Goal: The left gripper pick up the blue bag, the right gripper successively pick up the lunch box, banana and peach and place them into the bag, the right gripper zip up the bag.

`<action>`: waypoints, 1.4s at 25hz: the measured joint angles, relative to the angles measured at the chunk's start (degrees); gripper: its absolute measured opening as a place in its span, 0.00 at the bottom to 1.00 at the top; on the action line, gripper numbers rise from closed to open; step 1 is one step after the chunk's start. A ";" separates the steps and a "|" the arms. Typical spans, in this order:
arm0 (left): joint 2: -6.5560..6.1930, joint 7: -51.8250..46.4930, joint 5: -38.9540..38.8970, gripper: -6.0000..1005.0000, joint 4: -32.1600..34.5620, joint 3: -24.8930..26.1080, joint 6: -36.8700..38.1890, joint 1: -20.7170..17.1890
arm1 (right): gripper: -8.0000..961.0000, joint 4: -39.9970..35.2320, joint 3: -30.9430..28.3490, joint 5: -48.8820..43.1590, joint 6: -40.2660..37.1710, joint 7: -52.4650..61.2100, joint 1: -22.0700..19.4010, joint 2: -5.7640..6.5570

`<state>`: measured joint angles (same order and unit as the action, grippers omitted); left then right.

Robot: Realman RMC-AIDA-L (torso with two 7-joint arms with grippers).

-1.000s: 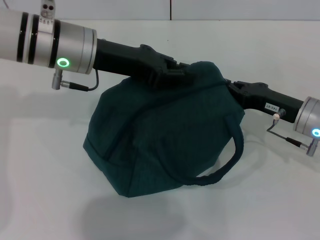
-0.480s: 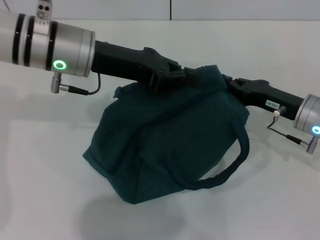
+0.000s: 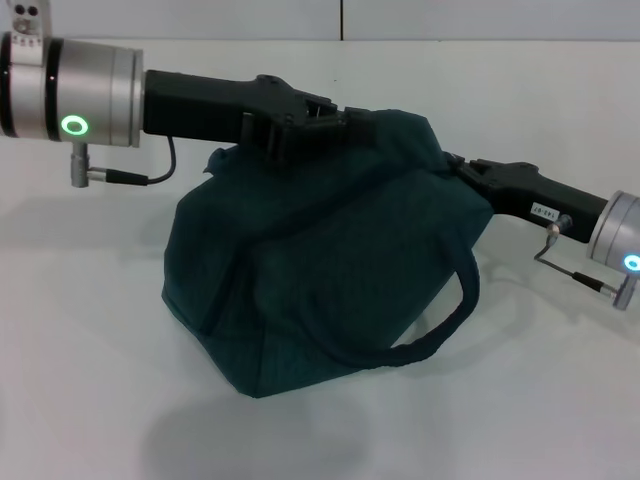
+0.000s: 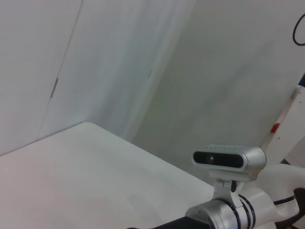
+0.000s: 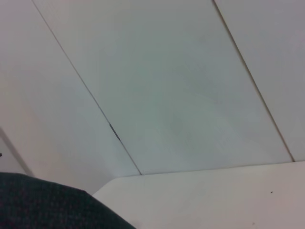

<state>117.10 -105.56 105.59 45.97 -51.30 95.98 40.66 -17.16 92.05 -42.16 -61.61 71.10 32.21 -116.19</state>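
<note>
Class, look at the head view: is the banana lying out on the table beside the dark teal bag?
No. Only the dark teal bag sits on the white table, with the left gripper and right gripper at its top.

Both arms black with silver cylinder wrists — glowing rings, thin black cables.

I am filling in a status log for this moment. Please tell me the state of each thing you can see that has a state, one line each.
Bag: on the table, bulging, top bunched up; no opening visible, one loop handle hanging at its front.
Left gripper: at the bag's top, fingers gripping the fabric.
Right gripper: at the bag's upper right edge, tips hidden behind the fabric.
Lunch box, banana, peach: not visible.
</note>
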 joint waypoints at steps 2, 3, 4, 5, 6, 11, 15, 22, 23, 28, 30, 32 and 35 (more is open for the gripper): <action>-0.02 0.01 -0.05 0.09 -0.11 0.03 -0.27 -0.25 | 0.02 -0.08 0.15 0.00 -0.21 -0.03 -0.02 0.00; -0.02 0.01 -0.05 0.09 -0.15 0.05 -0.40 -0.31 | 0.02 -0.14 0.19 -0.02 -0.44 -0.06 -0.03 0.00; 0.00 0.01 -0.02 0.10 -0.17 0.06 -0.53 -0.38 | 0.02 -0.22 0.20 -0.03 -0.67 -0.08 -0.03 0.00; 0.05 0.01 0.05 0.10 -0.18 0.07 -0.70 -0.42 | 0.02 -0.25 0.19 -0.04 -1.09 -0.09 -0.04 0.01; 0.13 0.02 0.10 0.10 -0.18 0.07 -0.97 -0.49 | 0.02 -0.25 0.13 -0.04 -1.52 -0.09 -0.04 0.01; 0.43 0.46 0.23 0.11 -0.21 0.07 -3.79 -1.55 | 0.02 -0.34 -0.18 1.25 -5.14 -0.49 -1.32 0.00; 0.91 3.29 -0.33 0.22 -0.20 0.89 -5.37 -3.20 | 0.12 -0.60 -0.25 3.29 -7.02 -3.20 -2.84 0.17; 2.21 14.61 -8.40 0.48 -1.34 6.04 -5.39 -7.98 | 0.39 -0.65 -4.01 4.58 -8.85 -5.96 -5.28 0.70; 2.13 16.53 -10.23 0.48 -1.68 6.01 -5.13 -8.73 | 0.43 -0.68 -5.84 4.60 -10.29 -7.16 -6.10 0.66; 1.89 20.36 -14.94 0.50 -2.28 5.93 -2.92 -12.06 | 0.54 -0.32 -15.63 4.63 -21.45 -10.81 -9.22 0.67; 1.91 21.13 -15.66 0.50 -2.31 5.96 -2.20 -13.53 | 0.59 -0.35 -18.91 4.64 -27.48 -11.48 -10.14 0.76; 2.02 22.79 -16.71 0.55 -2.61 5.97 -0.94 -14.82 | 0.63 -0.57 -20.46 4.41 -32.88 -12.52 -10.43 0.95; 2.07 26.70 -19.11 0.68 -4.65 5.99 2.56 -16.35 | 0.72 -1.06 -20.61 3.21 -40.53 -14.67 -9.71 1.59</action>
<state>119.17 -78.86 86.48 41.32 -45.31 98.53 24.31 -18.23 71.44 -38.94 -102.14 56.43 22.49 -114.60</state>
